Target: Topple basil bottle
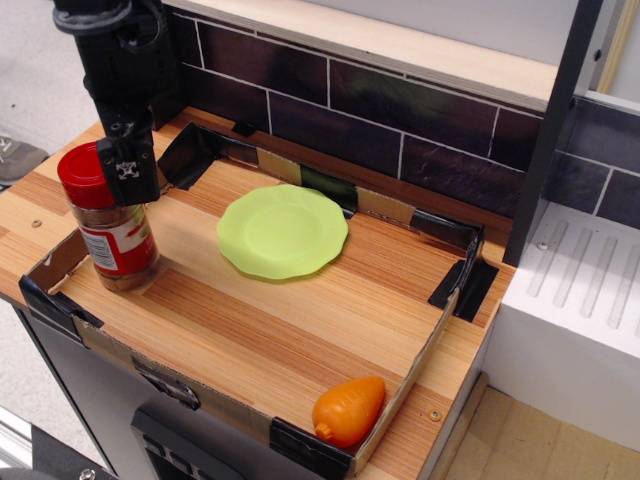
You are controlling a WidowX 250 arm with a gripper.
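Observation:
The basil bottle is a clear jar with a red cap, red-and-white label and brownish contents. It stands at the near left of the cardboard-edged tray, leaning slightly to the left. My black gripper hangs down from above and overlaps the right side of the red cap, seemingly touching it. Its fingers are wide open, but one hides the other, and I cannot see the gap between them.
A light green plate lies in the middle of the tray. An orange carrot toy sits at the near right corner. A dark tiled wall runs behind, and a white rack stands to the right.

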